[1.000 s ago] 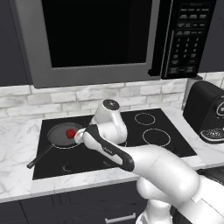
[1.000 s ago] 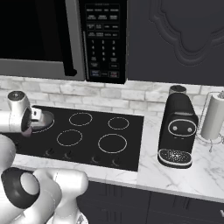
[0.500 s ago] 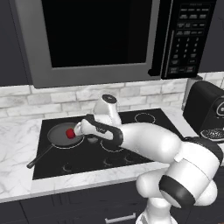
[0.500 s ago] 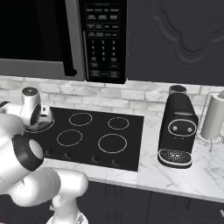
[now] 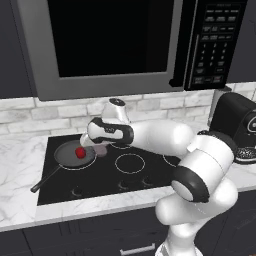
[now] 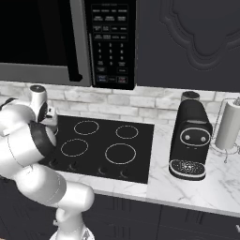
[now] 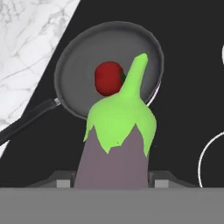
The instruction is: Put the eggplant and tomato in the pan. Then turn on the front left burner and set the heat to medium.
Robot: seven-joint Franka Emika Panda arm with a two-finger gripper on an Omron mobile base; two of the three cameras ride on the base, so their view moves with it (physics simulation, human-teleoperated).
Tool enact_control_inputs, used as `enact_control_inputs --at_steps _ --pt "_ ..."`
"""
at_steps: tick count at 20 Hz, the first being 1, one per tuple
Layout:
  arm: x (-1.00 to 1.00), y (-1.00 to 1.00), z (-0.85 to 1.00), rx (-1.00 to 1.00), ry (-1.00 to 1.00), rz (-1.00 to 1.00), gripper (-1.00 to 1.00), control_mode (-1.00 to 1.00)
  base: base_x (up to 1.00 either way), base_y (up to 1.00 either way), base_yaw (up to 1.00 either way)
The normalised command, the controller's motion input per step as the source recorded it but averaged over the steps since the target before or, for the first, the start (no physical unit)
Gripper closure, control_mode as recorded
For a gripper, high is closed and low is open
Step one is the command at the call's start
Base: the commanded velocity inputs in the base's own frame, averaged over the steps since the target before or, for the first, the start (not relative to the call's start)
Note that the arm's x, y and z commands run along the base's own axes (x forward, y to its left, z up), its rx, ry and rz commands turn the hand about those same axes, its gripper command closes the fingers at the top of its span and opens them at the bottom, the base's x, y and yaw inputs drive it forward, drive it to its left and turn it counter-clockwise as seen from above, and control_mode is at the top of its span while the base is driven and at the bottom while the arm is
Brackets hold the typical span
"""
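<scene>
pan (image 7: 78,57): matt dark grey metal
tomato (image 7: 108,78): smooth, slightly glossy red skin
eggplant (image 7: 116,148): matt purple skin, green cap
cooktop (image 5: 100,175): glossy black glass
counter (image 5: 20,170): polished white marble

A home kitchen: microwave (image 5: 115,45) above black glass cooktop (image 6: 101,147), marble counter (image 6: 187,187), coffee machine (image 6: 190,140).

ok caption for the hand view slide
Gripper carrying the eggplant toward the pan, where the tomato already sits.
</scene>
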Motion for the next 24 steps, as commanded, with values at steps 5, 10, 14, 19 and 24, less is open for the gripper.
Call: enact_control_inputs --at_steps 5,10,14,19,24 --pt "0.00 0.23 0.00 0.00 0.00 0.00 1.00 -1.00 0.00 0.00 0.00" --pt "0.02 0.18 0.00 0.00 0.00 0.00 1.00 -1.00 0.00 0.00 0.00" --pt "0.08 0.22 -0.14 0.00 0.00 0.00 1.00 -1.00 0.00 0.00 0.00" --pt "0.09 0.24 -0.19 0.00 0.00 0.00 1.00 -1.00 0.00 0.00 0.00" --pt "0.05 0.12 -0.12 0.00 0.00 0.00 1.00 -1.00 0.00 0.00 0.00"
